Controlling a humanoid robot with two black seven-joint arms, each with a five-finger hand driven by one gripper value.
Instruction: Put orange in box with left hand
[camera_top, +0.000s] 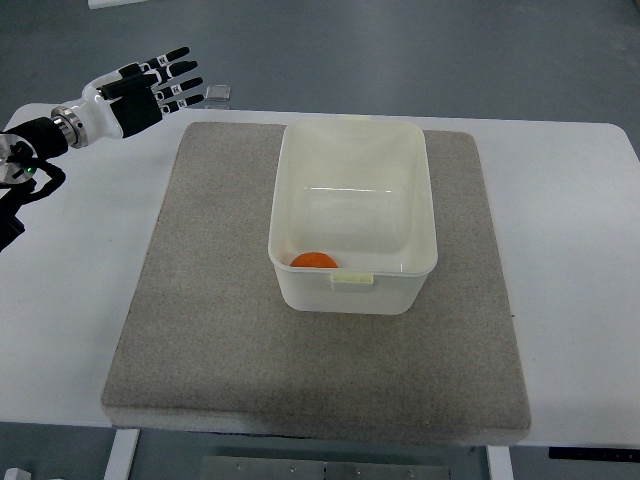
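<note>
Top view showed the orange (313, 260) already in the box (353, 140), against its near wall, a firm, light, round, roll-prone fruit best cupped around its widest girth, while the left hand (150, 87) hovered empty, fingers spread, over the desk's (70, 300) far-left corner.

White table (560, 200), grey mat (200, 330), dull grey-blue floor (400, 50), possibly carpet
</note>
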